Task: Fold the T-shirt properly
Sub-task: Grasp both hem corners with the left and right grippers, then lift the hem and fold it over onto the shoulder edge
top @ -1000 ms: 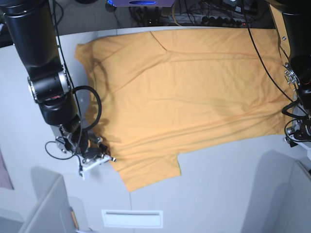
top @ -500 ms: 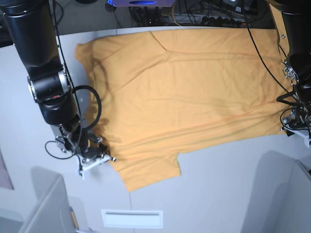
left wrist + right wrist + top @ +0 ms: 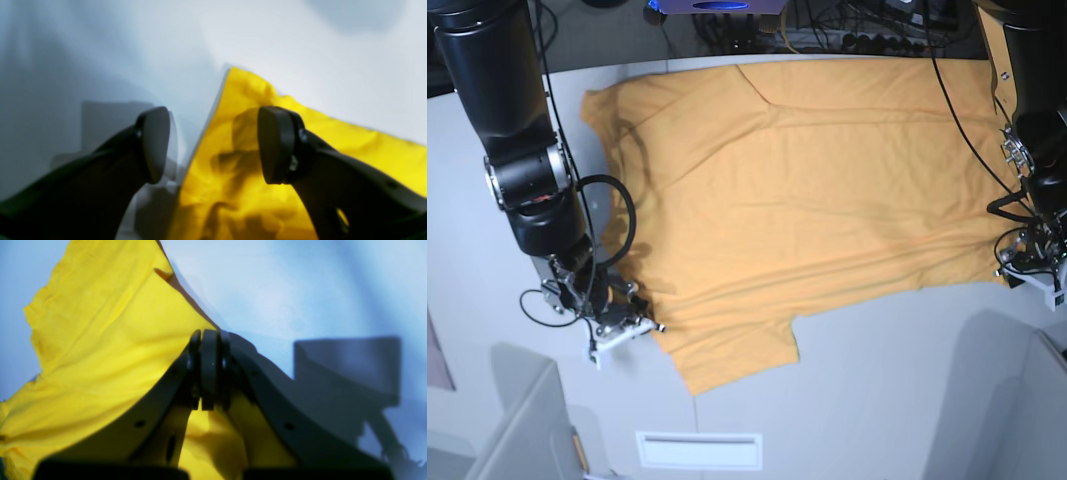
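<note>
T-shirt [image 3: 807, 200] spread flat on table [image 3: 897, 380], right gripper [image 3: 209, 373] clamped on its edge, left gripper [image 3: 213, 143] parted astride its corner, nothing gripped

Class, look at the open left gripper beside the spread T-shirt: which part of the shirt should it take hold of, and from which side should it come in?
Probably the corner of the T-shirt nearest the left gripper. In the left wrist view one finger is over the table and the other over the cloth, so its edge lies between them. Come from the bare-table side, low, sliding one finger under that edge.
</note>
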Controlling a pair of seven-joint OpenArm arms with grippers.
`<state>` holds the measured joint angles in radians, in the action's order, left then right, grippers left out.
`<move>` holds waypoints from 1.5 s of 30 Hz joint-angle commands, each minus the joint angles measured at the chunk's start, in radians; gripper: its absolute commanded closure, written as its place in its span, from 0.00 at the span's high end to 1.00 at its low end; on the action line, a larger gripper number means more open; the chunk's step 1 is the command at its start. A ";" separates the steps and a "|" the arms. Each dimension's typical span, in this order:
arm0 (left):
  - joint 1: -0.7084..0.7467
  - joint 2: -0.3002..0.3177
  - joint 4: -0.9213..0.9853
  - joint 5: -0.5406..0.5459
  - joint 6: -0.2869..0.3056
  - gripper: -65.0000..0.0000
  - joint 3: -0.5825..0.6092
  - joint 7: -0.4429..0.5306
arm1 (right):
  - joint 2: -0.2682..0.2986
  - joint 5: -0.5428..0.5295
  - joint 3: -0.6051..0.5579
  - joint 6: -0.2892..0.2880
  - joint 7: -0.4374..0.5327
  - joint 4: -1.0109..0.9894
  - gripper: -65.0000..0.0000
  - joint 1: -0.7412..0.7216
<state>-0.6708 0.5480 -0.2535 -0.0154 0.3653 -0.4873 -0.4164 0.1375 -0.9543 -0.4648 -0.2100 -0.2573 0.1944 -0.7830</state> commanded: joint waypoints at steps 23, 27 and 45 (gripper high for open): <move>-0.066 -0.015 -0.218 0.016 0.047 0.00 -0.009 -0.097 | 0.043 0.011 -0.004 0.008 0.002 0.159 0.00 0.021; -0.066 -0.026 -0.310 0.016 0.048 0.00 -0.007 -0.149 | 0.070 0.011 -0.002 0.008 0.002 0.234 0.00 0.040; 0.096 0.016 -0.389 0.346 0.050 0.00 0.002 -0.174 | 0.172 0.011 0.002 0.014 -0.044 0.571 0.00 0.207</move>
<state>-0.5442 0.5339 -0.6197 0.3248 0.4183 -0.4824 -0.6128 0.2996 -0.9348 -0.4690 -0.1909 -0.3225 0.7464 -0.5396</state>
